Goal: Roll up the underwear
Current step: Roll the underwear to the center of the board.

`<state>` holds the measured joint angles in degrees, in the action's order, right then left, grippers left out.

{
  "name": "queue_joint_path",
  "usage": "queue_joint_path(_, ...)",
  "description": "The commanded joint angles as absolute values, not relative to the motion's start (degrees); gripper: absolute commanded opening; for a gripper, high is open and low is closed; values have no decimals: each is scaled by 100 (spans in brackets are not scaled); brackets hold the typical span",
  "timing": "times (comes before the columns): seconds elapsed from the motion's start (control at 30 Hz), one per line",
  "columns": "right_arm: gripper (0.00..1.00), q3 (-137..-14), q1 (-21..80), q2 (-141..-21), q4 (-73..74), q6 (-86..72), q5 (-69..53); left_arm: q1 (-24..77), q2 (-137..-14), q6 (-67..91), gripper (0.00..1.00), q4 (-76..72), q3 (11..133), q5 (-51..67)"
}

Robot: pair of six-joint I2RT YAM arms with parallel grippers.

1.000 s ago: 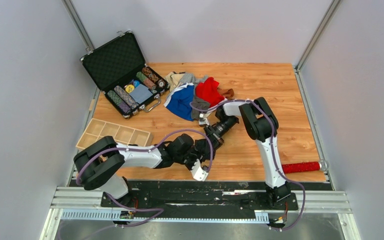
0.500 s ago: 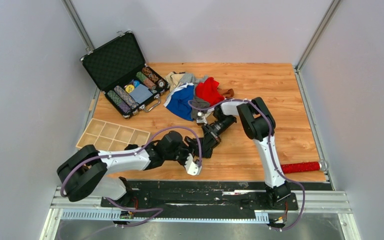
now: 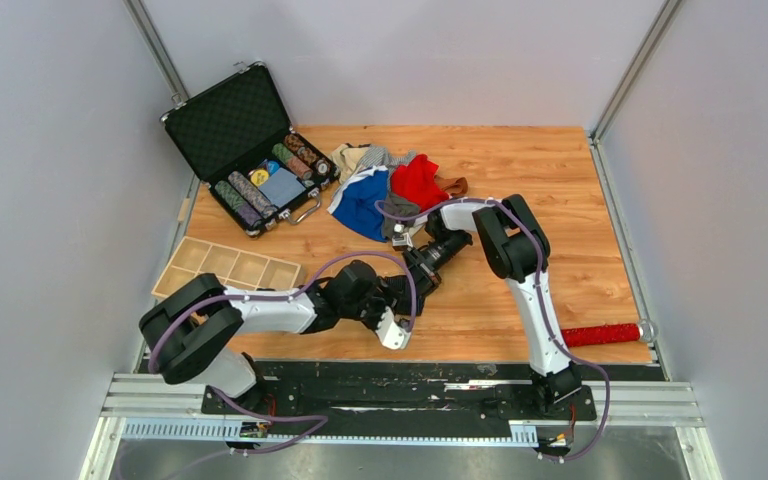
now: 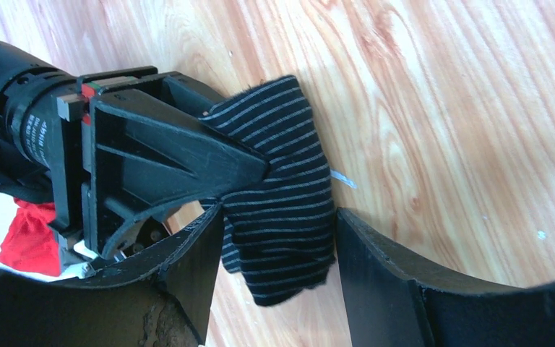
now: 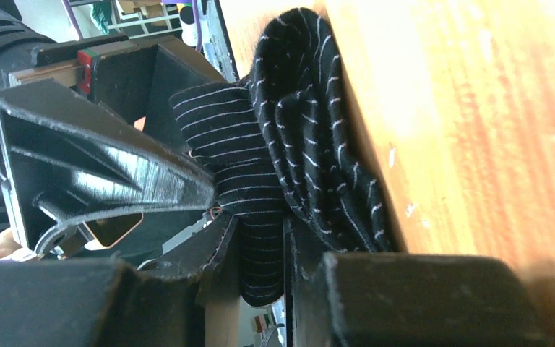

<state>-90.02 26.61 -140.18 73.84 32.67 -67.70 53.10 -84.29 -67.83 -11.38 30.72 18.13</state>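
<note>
A black underwear with thin white stripes [image 4: 282,195] lies bunched on the wooden table between my two grippers. My right gripper [image 5: 264,249] is shut on a fold of it [image 5: 311,144]. My left gripper [image 4: 274,242] is open, with one finger on each side of the cloth's loose end. In the top view the two grippers meet at the table's middle, the left [image 3: 392,300] just in front of the right [image 3: 417,277]. A pile of other underwear lies behind them: blue with white trim [image 3: 360,200], red [image 3: 420,180], grey [image 3: 398,212], beige [image 3: 350,155].
An open black case [image 3: 230,115] with poker chips stands at the back left. A wooden compartment tray [image 3: 225,265] lies at the left. A red bristly stick [image 3: 605,333] lies near the front right edge.
My left arm drew back to the left, then came forward again to the striped underwear. My right gripper shifted slightly left with the cloth still in it.
</note>
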Motion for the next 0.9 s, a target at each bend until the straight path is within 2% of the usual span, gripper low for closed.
queue_joint_path(0.0, 0, -8732, 2821, -14957, 6936, 2384, -5256, 5307, -8862, -6862, 66, -1011, 3273, 1931)
queue_joint_path(0.07, 0, -8792, 2822, -15032, 7002, 2381, -5260, 5308, -9079, -6991, 65, -979, 3350, 1960)
queue_joint_path(0.2, 1, -8851, 2813, -15082, 7075, 2399, -5281, 5308, -9568, -7375, 51, -397, 3750, 2046)
queue_joint_path(0.27, 6, -8851, 2805, -15088, 7082, 2399, -5282, 5291, -9755, -7385, 44, 224, 4058, 2117)
queue_joint_path(0.33, 17, -8864, 2791, -15077, 7078, 2391, -5277, 5276, -9883, -7558, 36, 1114, 4328, 2194)
queue_joint_path(0.37, 29, -8872, 2775, -15052, 7071, 2398, -5272, 5275, -9920, -7563, 31, 1273, 4472, 2231)
queue_joint_path(0.43, 59, -8884, 2681, -14910, 7088, 2469, -5356, 5260, -10087, -7524, 28, 1957, 4842, 2376)
queue_joint_path(0.47, 90, -8897, 2574, -14682, 7134, 2518, -5441, 5228, -10172, -7493, 26, 2566, 5014, 2545)
queue_joint_path(0.5, 99, -8928, 2431, -14433, 7186, 2546, -5543, 5205, -10363, -7447, 23, 2838, 5323, 2622)
queue_joint_path(0.63, 100, -9328, 1528, -12915, 7727, 3114, -6151, 5200, -10734, -7447, 18, 3916, 5874, 3191)
queue_joint_path(0.73, 100, -9615, 789, -11708, 7789, 3626, -5945, 5199, -11360, -7313, 16, 4914, 6679, 3545)
queue_joint_path(0.8, 100, -9375, 250, -10757, 7268, 3718, -5603, 5173, -11760, -7315, 15, 5537, 7229, 3843)
queue_joint_path(0.87, 100, -8697, -320, -9546, 5935, 3551, -5311, 5124, -12120, -7306, 14, 6018, 7695, 4138)
